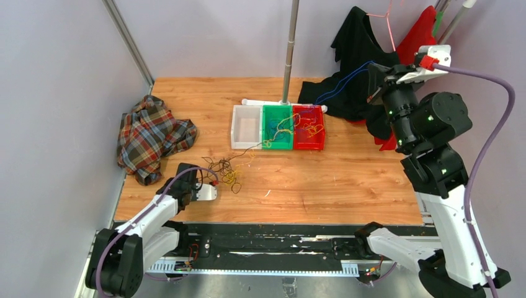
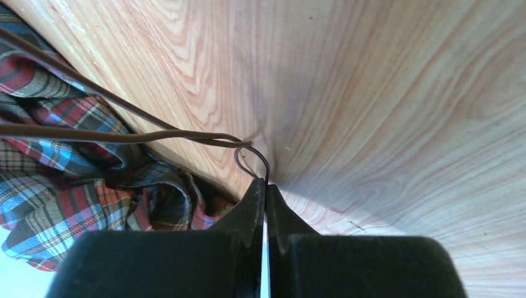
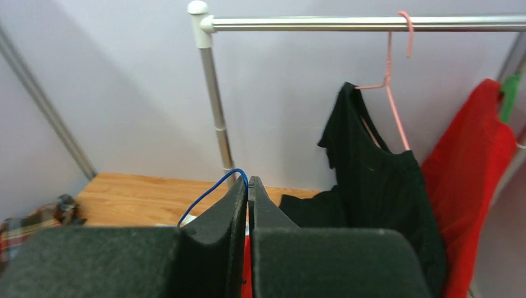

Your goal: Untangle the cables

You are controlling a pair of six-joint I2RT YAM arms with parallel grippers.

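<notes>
A tangle of thin dark brown and yellow-orange cables lies on the wooden table near the front left. My left gripper sits at its left edge, low on the table. In the left wrist view the left gripper is shut on a dark brown cable that loops out of the tips. My right gripper is raised at the back right, shut on a blue cable that hangs towards the bins. In the right wrist view the right gripper pinches that blue cable. More yellow and blue strands lie across the green and red bins.
White, green and red bins stand in a row at the table's middle back. A plaid shirt is heaped at the left; it also shows in the left wrist view. Black and red garments hang from a rack with a pole at the back right.
</notes>
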